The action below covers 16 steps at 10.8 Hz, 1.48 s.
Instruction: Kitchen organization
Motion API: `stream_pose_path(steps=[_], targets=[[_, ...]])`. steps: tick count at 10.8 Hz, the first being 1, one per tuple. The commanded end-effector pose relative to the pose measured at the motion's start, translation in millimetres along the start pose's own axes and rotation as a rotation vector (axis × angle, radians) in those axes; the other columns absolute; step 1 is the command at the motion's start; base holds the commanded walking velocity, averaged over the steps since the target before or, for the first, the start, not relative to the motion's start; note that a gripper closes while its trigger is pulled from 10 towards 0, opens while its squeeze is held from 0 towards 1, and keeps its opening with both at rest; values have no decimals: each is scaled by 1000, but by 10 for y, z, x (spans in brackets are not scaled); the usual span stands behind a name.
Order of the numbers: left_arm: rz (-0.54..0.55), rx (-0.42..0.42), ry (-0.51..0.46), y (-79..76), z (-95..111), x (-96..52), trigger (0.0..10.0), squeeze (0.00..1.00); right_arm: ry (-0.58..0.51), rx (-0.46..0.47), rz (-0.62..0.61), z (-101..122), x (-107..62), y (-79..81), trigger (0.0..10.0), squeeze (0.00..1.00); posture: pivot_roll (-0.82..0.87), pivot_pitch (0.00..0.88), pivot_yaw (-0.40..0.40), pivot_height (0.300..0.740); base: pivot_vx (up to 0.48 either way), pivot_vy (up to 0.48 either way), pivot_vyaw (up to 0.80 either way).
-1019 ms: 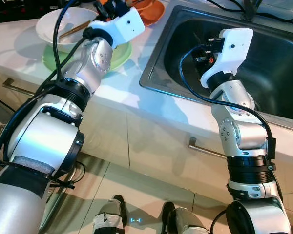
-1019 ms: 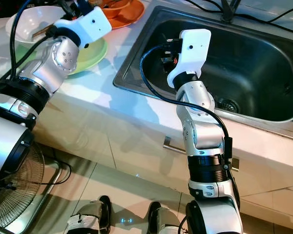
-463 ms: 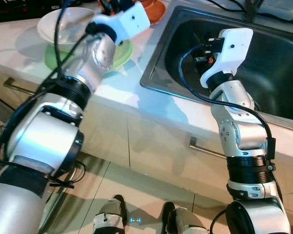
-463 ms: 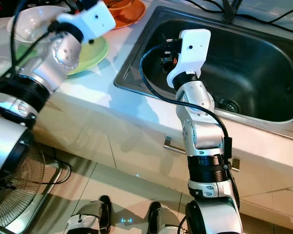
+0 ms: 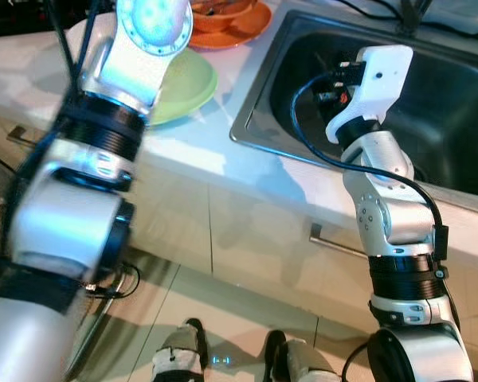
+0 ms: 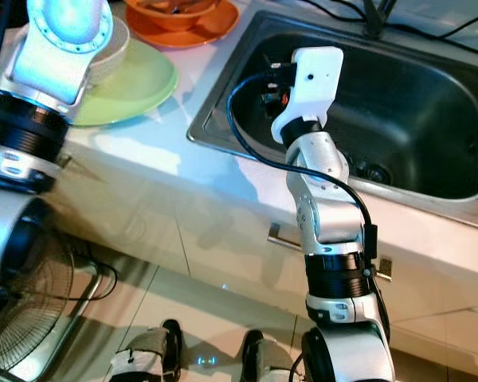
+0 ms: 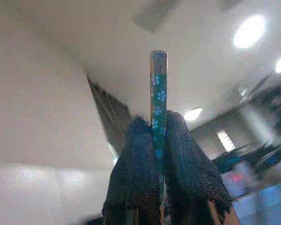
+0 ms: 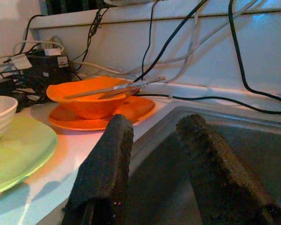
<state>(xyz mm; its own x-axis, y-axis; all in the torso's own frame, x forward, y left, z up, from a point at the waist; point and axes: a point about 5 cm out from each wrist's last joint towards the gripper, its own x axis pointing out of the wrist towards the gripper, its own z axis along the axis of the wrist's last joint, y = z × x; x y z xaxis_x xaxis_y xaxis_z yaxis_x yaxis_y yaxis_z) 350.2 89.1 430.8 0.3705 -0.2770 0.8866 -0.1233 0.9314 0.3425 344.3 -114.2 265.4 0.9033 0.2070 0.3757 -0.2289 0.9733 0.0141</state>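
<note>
My left gripper [image 7: 158,124] is shut on a chopstick [image 7: 158,84] with a green flowered end, held up toward the ceiling. The left arm [image 5: 135,48] is raised close to the head camera and blurred. On the counter lies a green plate [image 5: 187,83] with a white bowl [image 6: 115,49] on it. Behind them an orange bowl [image 8: 91,96] with chopsticks [image 8: 117,87] across it sits on an orange plate [image 8: 131,110]. My right gripper [image 8: 155,124] is open with nothing between its fingers, hovering at the left edge of the steel sink [image 5: 438,119].
Black cables [image 8: 178,33] run along the wall behind the counter. Cabinet fronts with a bar handle [image 5: 334,245] are below the white counter [image 5: 183,143]. A floor fan [image 6: 20,318] stands at the lower left. My feet [image 5: 183,354] are on the tiled floor.
My left arm has lifted from the white bowl up toward the camera, carrying the chopstick. The right arm has not moved.
</note>
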Motion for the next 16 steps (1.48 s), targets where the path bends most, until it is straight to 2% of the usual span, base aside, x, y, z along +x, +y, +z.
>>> stream_pose_path(steps=[1,2,3,4,5,8,10,12,13,16], targets=[[5,-236,39,-36,10,-11,10000,0,-9,-23,3,3,-35,-8,10000,43,99,195,-19,740,0,0,0],[16,-366,85,-66,-56,-29,10000,0,-11,-40,16,6,-40,6,10000,1000,97,195,-18,740,0,0,0],[60,-554,106,-11,-35,-109,10000,0,-20,-91,46,24,-49,32,10000,1000,94,200,-15,740,0,0,0],[53,-616,127,-22,-65,-164,10000,0,-26,-133,70,37,-52,51,10000,1000,91,206,-13,740,0,0,0],[30,-712,170,-61,-144,-259,10000,0,-37,-160,111,58,-61,96,10000,1000,90,209,-12,740,0,0,0],[-36,-853,276,-227,-249,-468,10000,0,-63,-193,185,109,-60,235,10000,1000,88,225,-6,740,0,0,0],[-53,-932,277,-287,-209,-524,10000,0,-68,-184,206,111,-67,305,10000,1000,84,222,-1,740,0,0,0],[-82,-971,299,-340,-145,-562,10000,0,-67,-186,208,102,-73,332,10000,1000,85,217,1,740,0,0,0],[-100,-989,321,-394,-134,-584,10000,0,-63,-192,203,87,-70,338,10000,0,87,213,2,740,0,0,0],[-131,-1018,379,-529,-123,-693,10000,0,-57,-184,165,61,-46,333,10000,0,96,207,0,740,0,0,0]])
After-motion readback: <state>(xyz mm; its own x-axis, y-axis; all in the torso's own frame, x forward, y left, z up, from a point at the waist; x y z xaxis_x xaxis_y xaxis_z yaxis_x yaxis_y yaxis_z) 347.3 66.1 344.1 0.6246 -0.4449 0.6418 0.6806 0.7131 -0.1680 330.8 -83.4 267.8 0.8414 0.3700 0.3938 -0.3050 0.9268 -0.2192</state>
